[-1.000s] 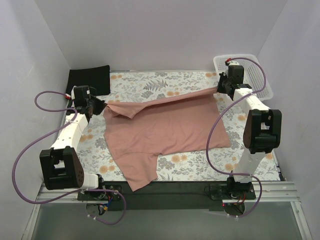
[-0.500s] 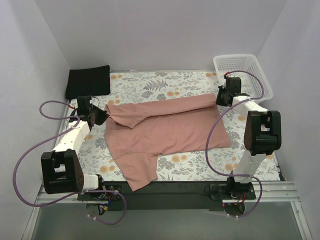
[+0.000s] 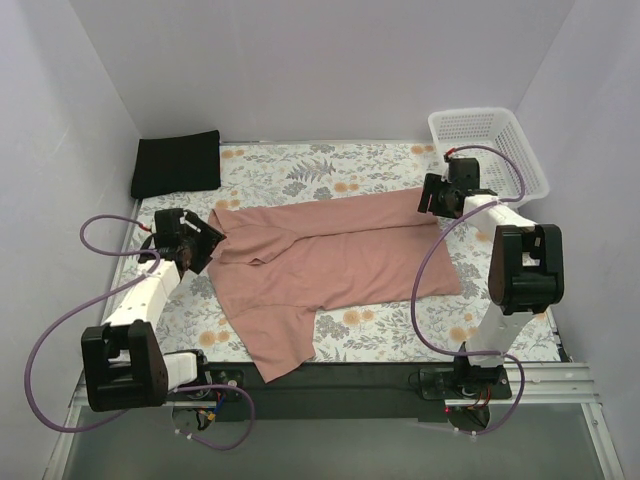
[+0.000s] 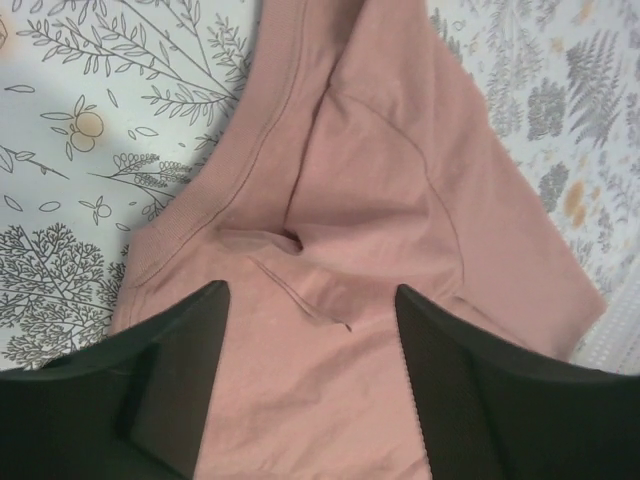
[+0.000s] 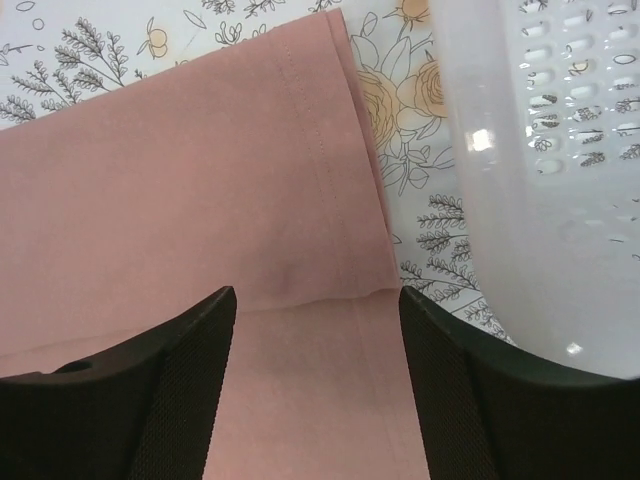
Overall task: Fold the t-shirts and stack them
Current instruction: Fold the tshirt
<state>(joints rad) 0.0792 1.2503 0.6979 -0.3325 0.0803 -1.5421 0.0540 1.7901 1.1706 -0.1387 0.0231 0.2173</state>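
A dusty pink t-shirt lies spread on the floral cloth, its far strip folded toward me over the body. One corner trails to the near edge of the cloth. My left gripper is open at the shirt's left end, over the neckband, its jaws wide apart with loose pink cloth lying below them. My right gripper is open at the right end; its jaws straddle the folded hem and hold nothing. A folded black t-shirt sits at the back left corner.
A white lattice basket stands at the back right, close beside the right gripper and filling the right side of the right wrist view. The floral table cloth covers the table. White walls close in on three sides.
Both grippers lowered the shirt's lifted far edge and laid it over the body. Both then opened and let go, and the cloth now lies flat.
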